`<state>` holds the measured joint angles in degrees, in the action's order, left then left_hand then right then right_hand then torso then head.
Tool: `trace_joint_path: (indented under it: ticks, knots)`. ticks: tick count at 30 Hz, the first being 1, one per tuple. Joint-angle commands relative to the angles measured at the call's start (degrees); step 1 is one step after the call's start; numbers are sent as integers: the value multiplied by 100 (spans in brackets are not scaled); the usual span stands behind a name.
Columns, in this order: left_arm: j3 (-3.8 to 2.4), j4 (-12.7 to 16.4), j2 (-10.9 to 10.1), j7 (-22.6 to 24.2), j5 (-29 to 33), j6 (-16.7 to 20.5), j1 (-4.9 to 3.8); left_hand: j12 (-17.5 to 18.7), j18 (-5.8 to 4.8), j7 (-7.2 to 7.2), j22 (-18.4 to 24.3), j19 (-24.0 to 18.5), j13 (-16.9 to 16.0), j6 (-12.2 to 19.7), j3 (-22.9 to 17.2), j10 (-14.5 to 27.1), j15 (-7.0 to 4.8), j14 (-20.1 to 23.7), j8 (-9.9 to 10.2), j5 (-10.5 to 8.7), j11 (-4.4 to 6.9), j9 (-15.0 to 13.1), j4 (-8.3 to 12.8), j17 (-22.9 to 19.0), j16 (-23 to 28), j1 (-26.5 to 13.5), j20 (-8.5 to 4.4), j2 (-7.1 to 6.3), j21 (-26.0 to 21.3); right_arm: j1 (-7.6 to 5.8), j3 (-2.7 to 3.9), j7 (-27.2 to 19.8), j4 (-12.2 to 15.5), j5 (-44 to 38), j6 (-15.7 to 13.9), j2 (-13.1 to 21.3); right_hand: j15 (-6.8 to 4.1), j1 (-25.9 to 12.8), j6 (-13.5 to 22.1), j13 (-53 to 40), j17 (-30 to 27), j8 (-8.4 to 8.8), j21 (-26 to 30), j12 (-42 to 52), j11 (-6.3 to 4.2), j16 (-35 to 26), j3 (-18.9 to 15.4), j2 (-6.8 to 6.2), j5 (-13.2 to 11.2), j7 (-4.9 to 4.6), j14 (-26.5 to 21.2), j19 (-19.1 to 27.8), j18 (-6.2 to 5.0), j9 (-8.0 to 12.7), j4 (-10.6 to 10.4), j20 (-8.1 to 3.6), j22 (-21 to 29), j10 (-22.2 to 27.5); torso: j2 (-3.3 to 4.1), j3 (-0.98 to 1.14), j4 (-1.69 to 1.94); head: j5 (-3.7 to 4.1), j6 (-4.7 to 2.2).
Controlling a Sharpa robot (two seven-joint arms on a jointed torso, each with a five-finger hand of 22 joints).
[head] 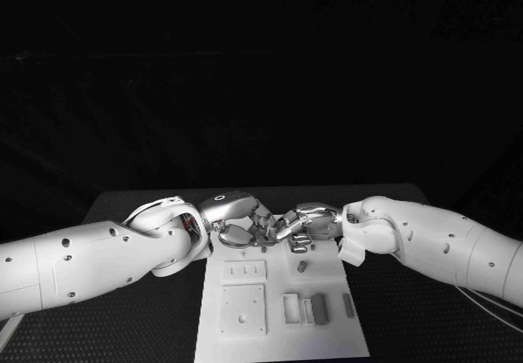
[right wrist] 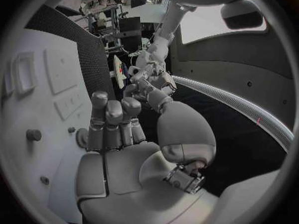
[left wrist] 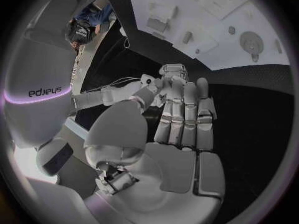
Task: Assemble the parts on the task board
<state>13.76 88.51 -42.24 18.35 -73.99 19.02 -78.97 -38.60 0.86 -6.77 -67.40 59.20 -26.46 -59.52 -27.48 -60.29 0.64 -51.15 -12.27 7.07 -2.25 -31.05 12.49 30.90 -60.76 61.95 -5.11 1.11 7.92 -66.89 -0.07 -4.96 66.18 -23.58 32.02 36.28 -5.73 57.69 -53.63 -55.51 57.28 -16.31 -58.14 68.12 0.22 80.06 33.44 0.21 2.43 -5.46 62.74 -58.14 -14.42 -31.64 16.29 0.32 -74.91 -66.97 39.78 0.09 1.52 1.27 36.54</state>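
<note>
The white task board (head: 278, 333) lies in the middle of the table, also seen in the wrist views (left wrist: 212, 47) (right wrist: 44, 104). Grey parts sit on it: a short peg (head: 302, 266) and upright blocks (head: 318, 308). Both hands meet over the board's far end. My left hand (head: 234, 221) has its fingers (left wrist: 186, 112) bent and side by side. The fingers (right wrist: 112, 117) of my right hand (head: 307, 227) are slightly bent. The two thumbs reach towards each other and seem to touch. I see no part in either hand.
The board carries square plates (head: 243, 308), a slotted plate (head: 246, 271) and a slim bar (head: 349, 304). Black table mat (head: 131, 204) surrounds the board. My two white forearms (head: 98, 261) (head: 436, 242) flank the board's far half.
</note>
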Motion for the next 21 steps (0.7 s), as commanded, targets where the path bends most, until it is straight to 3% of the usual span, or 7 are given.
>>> trace_joint_path:
  ticks: [1, 7, 11, 12, 14, 17, 21]
  knots:
    - [-6, 10, 12, -41, 49, -17, -1, -44, -8, 24, -22, 68, -10, -96, -47, -49, -37, -48, -86, -16, 37, -51, -14, -15, -41, -4, -10, 102, 40, -1, 2, -27, 10, 46, 134, -20, -8, -42, -152, -9, 6, -14, 23, 15, -17, -7, -9, 6, 35, -101, -20, 43, -58, -11, 13, 9, -29, 43, 2, -2, -1, 1, 3]
    - [-8, 0, 1, -53, 386, -56, -1, -49, -15, 78, -49, 129, -1, -191, -93, -137, -78, -125, -185, -1, 75, -105, -94, -48, -72, -64, -47, 145, 40, -1, 2, 12, -27, 46, 19, -31, 3, -51, -99, -11, 5, 20, 29, 11, 0, -13, -21, -55, 35, -119, -39, 58, -58, -6, 16, 16, -31, 65, 1, -6, -1, 10, 12]
    - [-8, -18, -20, -102, 641, -94, -2, -49, -19, 93, -62, 155, 4, -213, -114, -173, -94, -155, -216, 3, 89, -123, -125, -58, -86, -93, -63, 147, 41, -1, 2, 46, -44, 46, -101, -26, 43, -131, 77, -2, -5, 126, 46, -14, 50, -35, -74, -196, 34, -174, -72, 81, -58, 33, -13, 33, -27, 114, 0, -6, 1, 5, 13]
    - [-8, -22, -25, -127, 740, -116, -2, -50, -20, 99, -68, 167, 5, -224, -121, -190, -100, -168, -230, 9, 96, -131, -136, -62, -92, -107, -70, 143, 42, -1, 2, 41, -55, 46, -112, -23, 71, -285, 210, 5, -12, 202, 54, -33, 93, -50, -199, -315, 30, -206, -91, 97, -46, 64, -35, 50, -26, 145, -1, -6, 1, 5, 15]
    - [-9, -28, -34, -172, 889, -170, -2, -51, -21, 106, -74, 179, 7, -235, -129, -207, -108, -182, -244, 24, 103, -139, -144, -65, -99, -118, -77, 140, 43, -1, 2, 19, -56, 59, -197, -8, 128, -410, 355, 23, -29, 287, 93, -80, 140, -94, -313, -386, 29, -270, -145, 151, -54, 101, -30, 65, -14, 225, -2, -4, 2, 9, 15]
    - [-10, -43, -55, -342, 1276, -332, -3, -48, -27, 112, -84, 195, 12, -240, -144, -228, -118, -199, -262, 84, 111, -150, -153, -74, -105, -144, -87, 144, 41, -1, 2, -54, -83, 168, -365, 26, 205, -611, 523, 63, -71, 386, 201, -178, 217, -201, -471, -487, 34, -346, -290, 289, -50, 145, -39, 112, 22, 402, -1, -1, 4, 4, 18]
    - [-10, -105, -93, -870, 1287, -562, -6, -33, -36, 113, -90, 192, 21, -235, -149, -233, -122, -199, -274, 68, 112, -158, -166, -87, -101, -197, -94, 165, 25, -1, 3, -194, -217, 225, -563, 93, 228, -682, 551, 75, -81, 403, 243, -189, 237, -224, -511, -469, 35, -366, -339, 337, -57, 154, -61, 139, 37, 448, -3, 4, 4, -10, 17]
